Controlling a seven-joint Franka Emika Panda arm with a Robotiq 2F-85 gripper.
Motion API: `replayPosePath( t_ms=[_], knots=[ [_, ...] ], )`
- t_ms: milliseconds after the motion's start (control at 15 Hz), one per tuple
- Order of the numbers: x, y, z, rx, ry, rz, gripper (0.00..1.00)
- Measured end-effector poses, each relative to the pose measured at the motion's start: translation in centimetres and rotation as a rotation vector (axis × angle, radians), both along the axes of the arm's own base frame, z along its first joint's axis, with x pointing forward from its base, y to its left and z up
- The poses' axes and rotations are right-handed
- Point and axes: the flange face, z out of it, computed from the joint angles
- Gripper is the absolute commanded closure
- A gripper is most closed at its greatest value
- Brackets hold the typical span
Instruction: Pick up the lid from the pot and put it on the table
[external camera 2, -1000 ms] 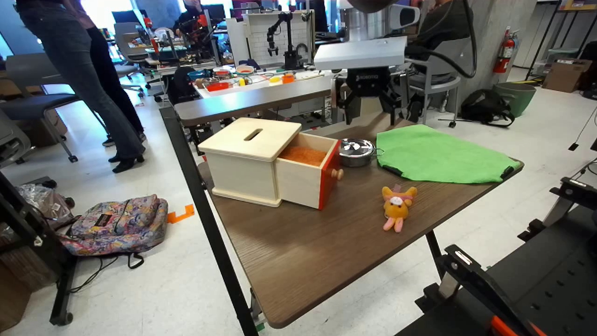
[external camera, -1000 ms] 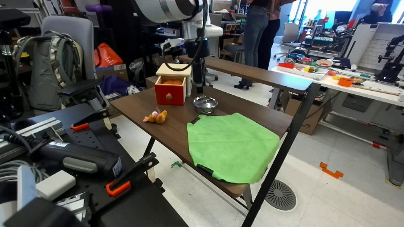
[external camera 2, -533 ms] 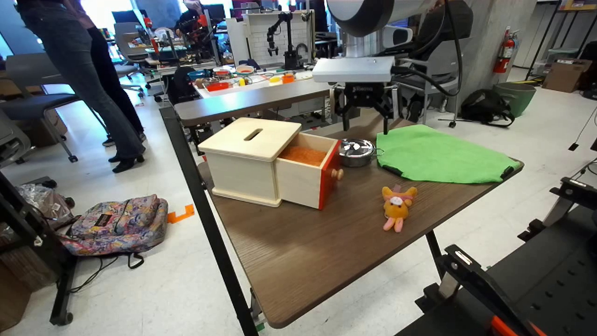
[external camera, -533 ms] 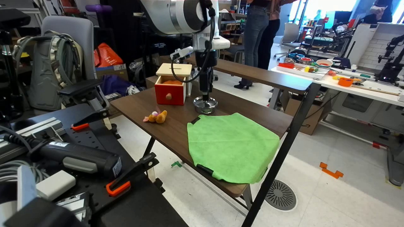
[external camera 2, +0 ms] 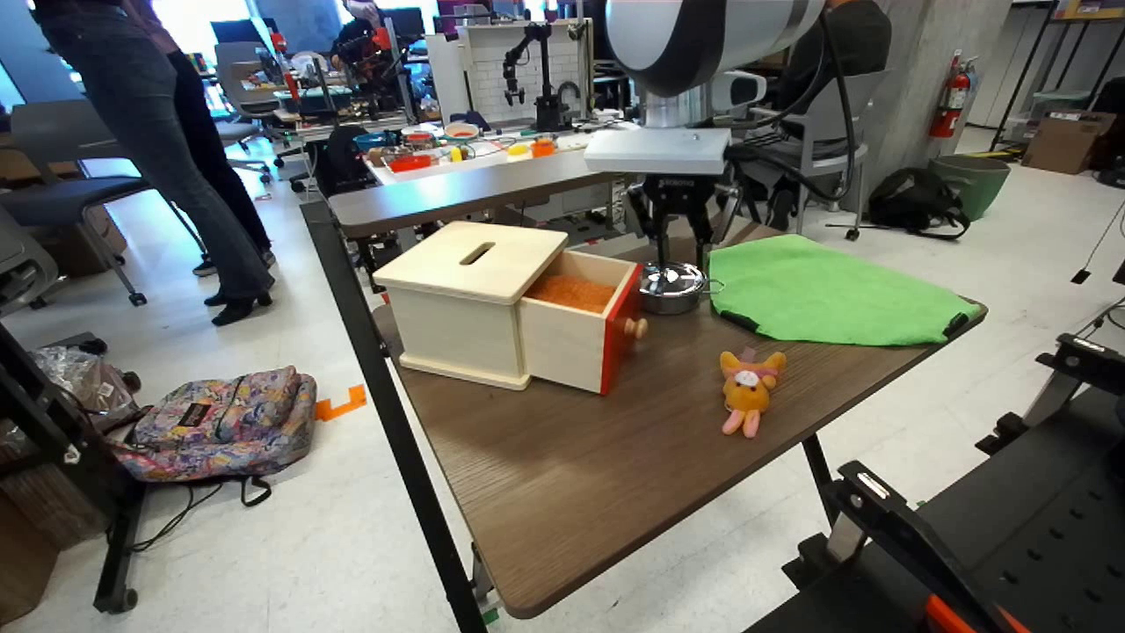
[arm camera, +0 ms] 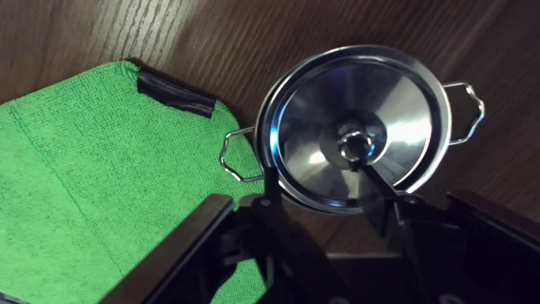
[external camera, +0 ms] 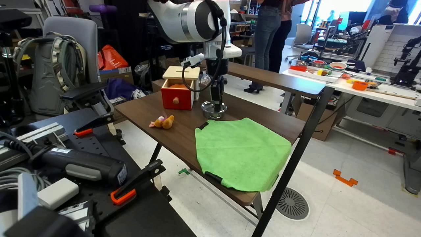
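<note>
Lid (arm camera: pixel 346 107) and all, the pot (external camera 2: pixel 671 303) has not shifted on the table (external camera 2: pixel 606 466); what has changed is the tool (arm camera: pixel 316 170), which has come down to the lid and drawn its two fingers (arm camera: pixel 272 185) nearer each other. They stand spread, pinching nothing: in the wrist view one tip lies at 6 o'clock of the knob (arm camera: pixel 355 145), touching or not I cannot tell, the other over the lid's rim at about 8 o'clock. My guess is that a grip on that knob is about to be tried, with lifting and setting down on the table yet to come. For now the lid sits on the pot, mirror-bright, with a stepped rim, the knob at its centre, a pale reflection towards 3 o'clock and a blue glint near 9. Green cloth (arm camera: pixel 105 169) lies from about 7 to 10 o'clock.
</note>
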Motion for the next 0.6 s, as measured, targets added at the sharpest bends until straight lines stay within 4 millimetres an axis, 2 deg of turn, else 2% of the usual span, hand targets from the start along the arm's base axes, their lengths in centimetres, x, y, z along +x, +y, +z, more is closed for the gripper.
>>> replayPosePath(
  t_ms=[133,200,267,333,400,600],
  knots=[
    [0.3,0.2,0.0,0.003,-0.005,0.003,0.97],
    [0.4,0.4,0.1,0.005,-0.008,0.004,0.67],
    [0.6,0.5,0.2,0.006,-0.012,0.006,0.58],
    [0.7,0.7,0.4,0.007,-0.017,0.009,0.57],
    [0.9,0.8,0.6,0.008,-0.022,0.012,0.52],
    [1.1,1.3,1.0,0.018,-0.029,0.017,0.29]
  ],
)
